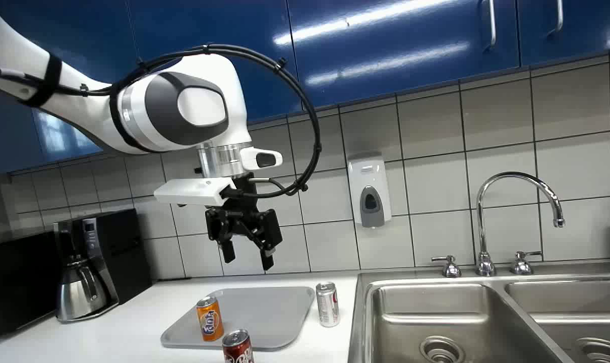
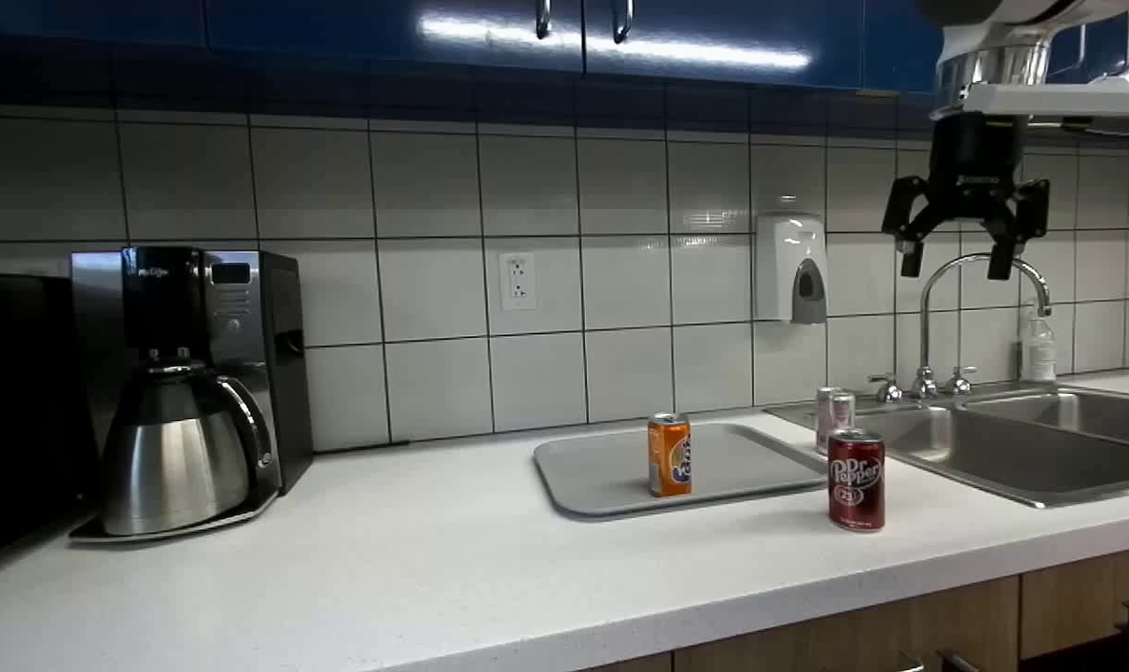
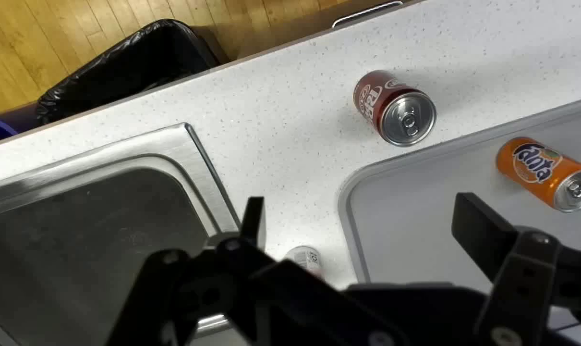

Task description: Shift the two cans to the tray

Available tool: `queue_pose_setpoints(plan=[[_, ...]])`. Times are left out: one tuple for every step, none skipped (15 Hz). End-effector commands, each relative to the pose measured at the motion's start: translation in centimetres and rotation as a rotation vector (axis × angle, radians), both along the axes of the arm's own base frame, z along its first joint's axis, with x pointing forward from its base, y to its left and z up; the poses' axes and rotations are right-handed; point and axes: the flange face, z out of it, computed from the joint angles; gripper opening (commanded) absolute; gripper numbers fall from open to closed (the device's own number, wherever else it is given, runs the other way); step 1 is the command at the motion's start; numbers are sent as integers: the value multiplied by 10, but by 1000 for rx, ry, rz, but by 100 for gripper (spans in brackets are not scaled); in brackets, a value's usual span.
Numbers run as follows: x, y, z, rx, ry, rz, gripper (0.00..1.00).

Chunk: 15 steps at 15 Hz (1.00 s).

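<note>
The counter point(image 2: 387, 579) has a sink point(image 1: 361, 312) with a tray point(image 1: 264, 302) beside it, and the gripper point(image 1: 248, 256) hangs up high, fingers wide apart with nothing in them. Red can point(image 2: 857, 481) stands between the tray and the counter's front edge, silver can point(image 1: 328, 305) between the tray and the sink's edge. My guess: slick stiff sides, light and easy to dent if empty, so grab each gently around the middle.

Fanta can point(image 1: 210, 319) on tray point(image 1: 267, 310), two cans point(image 1: 327, 304) point(image 2: 857, 481) beside.

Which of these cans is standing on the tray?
The orange Fanta can; the dark red can and silver can stand off the tray, on the counter.
</note>
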Motion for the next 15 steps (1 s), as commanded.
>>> queue_pose_setpoints(plan=[[0,0,0,0,2,0,100],[0,0,0,0,2,0,100],[0,0,0,0,2,0,100],[0,0,0,0,2,0,100],[0,0,0,0,2,0,100],[0,0,0,0,2,0,100],[2,2,-6,-10,8,12,100],[4,5,-16,-4,35,23,100],[5,6,-23,-10,46,30,100],[7,9,-31,-6,69,44,100],[9,12,-38,-8,85,52,100],[11,14,-46,-9,102,63,100],[14,18,-53,-11,119,74,100],[18,22,-60,-15,133,88,100],[21,26,-68,-19,147,100,100]])
